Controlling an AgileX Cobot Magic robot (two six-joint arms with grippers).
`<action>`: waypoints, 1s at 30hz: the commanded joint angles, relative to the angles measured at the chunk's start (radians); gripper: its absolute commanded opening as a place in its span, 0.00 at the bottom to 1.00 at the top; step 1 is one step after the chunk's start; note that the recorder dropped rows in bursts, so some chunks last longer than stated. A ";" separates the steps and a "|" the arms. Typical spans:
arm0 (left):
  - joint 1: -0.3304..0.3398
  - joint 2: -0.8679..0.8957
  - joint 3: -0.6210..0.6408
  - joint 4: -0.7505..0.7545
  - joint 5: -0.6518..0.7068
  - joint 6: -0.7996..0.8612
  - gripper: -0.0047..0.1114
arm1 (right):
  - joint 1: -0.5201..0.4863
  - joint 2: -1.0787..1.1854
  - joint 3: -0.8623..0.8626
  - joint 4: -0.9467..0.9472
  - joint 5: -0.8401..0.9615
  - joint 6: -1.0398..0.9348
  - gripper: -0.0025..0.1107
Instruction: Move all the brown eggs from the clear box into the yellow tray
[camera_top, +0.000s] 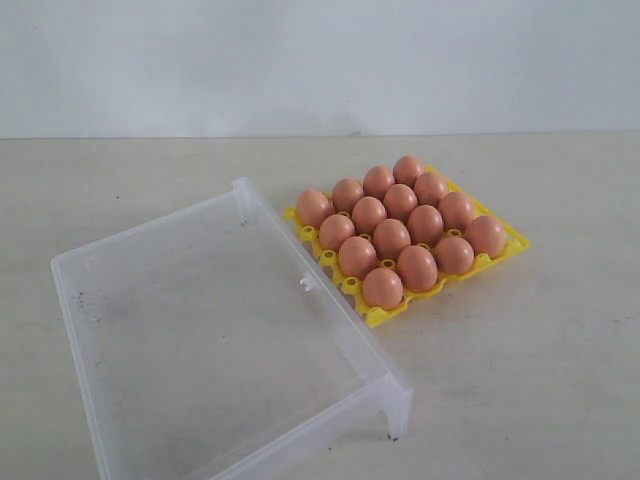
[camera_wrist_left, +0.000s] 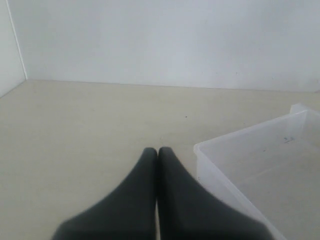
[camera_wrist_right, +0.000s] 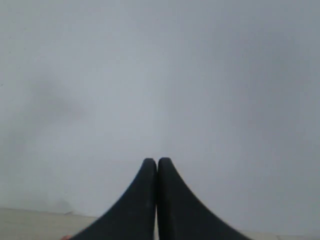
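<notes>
Several brown eggs (camera_top: 391, 238) fill the cups of the yellow tray (camera_top: 376, 316), which stands right of the middle in the exterior view. The clear box (camera_top: 160, 300) lies to its left with no egg inside; one corner of the clear box (camera_wrist_left: 260, 170) shows in the left wrist view. My left gripper (camera_wrist_left: 157, 150) is shut with nothing between its black fingers, well above the table beside that corner. My right gripper (camera_wrist_right: 157, 160) is shut too, empty, pointing at the pale wall. Neither gripper shows in the exterior view.
The beige table (camera_top: 540, 380) runs back to a white wall (camera_top: 320, 60). The box's clasp tab (camera_top: 308, 283) sticks out toward the tray. A wall corner (camera_wrist_left: 17, 45) shows in the left wrist view.
</notes>
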 joint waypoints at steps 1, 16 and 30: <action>-0.003 -0.003 -0.004 -0.005 0.000 0.001 0.00 | 0.001 -0.108 0.041 -0.001 0.075 -0.031 0.02; -0.003 -0.003 -0.004 -0.005 0.000 0.001 0.00 | 0.001 -0.265 0.276 1.861 0.516 -2.125 0.02; -0.003 -0.003 -0.004 -0.005 0.000 0.001 0.00 | -0.040 -0.335 0.452 1.646 0.378 -1.768 0.02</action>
